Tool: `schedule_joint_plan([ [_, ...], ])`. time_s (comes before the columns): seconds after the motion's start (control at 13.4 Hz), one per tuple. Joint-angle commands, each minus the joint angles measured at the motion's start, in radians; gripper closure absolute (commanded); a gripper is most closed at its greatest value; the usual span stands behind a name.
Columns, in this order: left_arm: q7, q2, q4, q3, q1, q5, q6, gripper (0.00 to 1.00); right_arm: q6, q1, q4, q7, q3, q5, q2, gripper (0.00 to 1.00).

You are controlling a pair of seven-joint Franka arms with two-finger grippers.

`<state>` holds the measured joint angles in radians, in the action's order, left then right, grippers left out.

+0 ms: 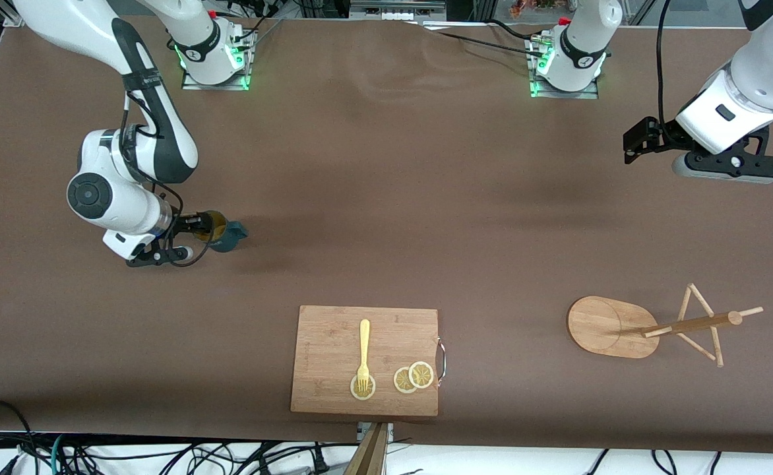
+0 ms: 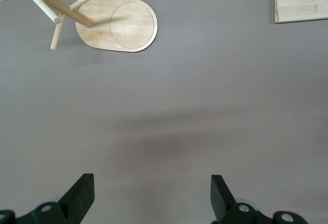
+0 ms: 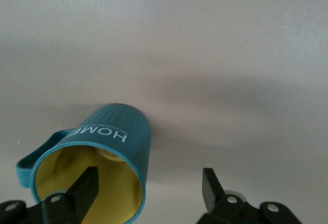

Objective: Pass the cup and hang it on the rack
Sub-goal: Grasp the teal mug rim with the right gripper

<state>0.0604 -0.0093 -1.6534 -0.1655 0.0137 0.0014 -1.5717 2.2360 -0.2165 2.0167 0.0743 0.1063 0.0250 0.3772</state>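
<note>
counter (image 1: 386, 198): brown, carries everything
rack (image 1: 614, 326): standing toward left arm's end
cup (image 1: 223, 232): on its side on counter toward right arm's end
right gripper (image 1: 192, 234): jaws spread, straddling the cup wall, one finger inside
left gripper (image 1: 729, 165): waits over bare counter, jaws spread, empty

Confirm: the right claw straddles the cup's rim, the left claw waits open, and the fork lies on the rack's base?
Not quite: the front view shows the fork on the cutting board, not the rack. The right claw does straddle the cup; the left claw waits open.

Even overhead light, soft shadows, slightly hazy wrist views.
</note>
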Motion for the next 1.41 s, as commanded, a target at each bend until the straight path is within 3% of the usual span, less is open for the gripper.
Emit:
schedule_joint_plan([
  [0.0, 0.006, 0.006, 0.021, -0.008, 0.0, -0.001, 0.01, 0.0, 0.019, -0.003, 0.002, -0.008, 0.0, 0.015, 0.008, 0.36],
  [0.15, 0.006, 0.005, 0.021, -0.006, 0.0, -0.001, 0.01, 0.0, 0.024, -0.003, 0.002, -0.008, -0.002, 0.03, 0.015, 0.58],
  [0.52, 0.006, 0.005, 0.021, -0.008, -0.001, 0.0, 0.01, 0.0, 0.024, -0.007, 0.002, -0.022, -0.008, 0.059, 0.029, 1.0],
  [0.74, 0.006, 0.005, 0.023, -0.008, -0.001, 0.0, 0.01, 0.0, 0.01, -0.015, -0.009, -0.095, -0.06, 0.059, 0.022, 1.0],
  [0.89, 0.006, 0.005, 0.021, -0.009, -0.001, -0.001, 0.01, 0.0, -0.019, -0.015, -0.056, -0.128, -0.129, 0.056, 0.012, 1.0],
  [1.04, 0.006, 0.005, 0.023, -0.009, -0.003, 0.0, 0.01, 0.0, -0.112, -0.074, -0.187, -0.191, -0.171, 0.043, 0.035, 1.0],
  [1.34, 0.004, 0.005, 0.021, -0.011, -0.003, 0.0, 0.01, 0.0, -0.229, -0.268, -0.517, -0.405, -0.171, 0.042, 0.224, 1.0],
])
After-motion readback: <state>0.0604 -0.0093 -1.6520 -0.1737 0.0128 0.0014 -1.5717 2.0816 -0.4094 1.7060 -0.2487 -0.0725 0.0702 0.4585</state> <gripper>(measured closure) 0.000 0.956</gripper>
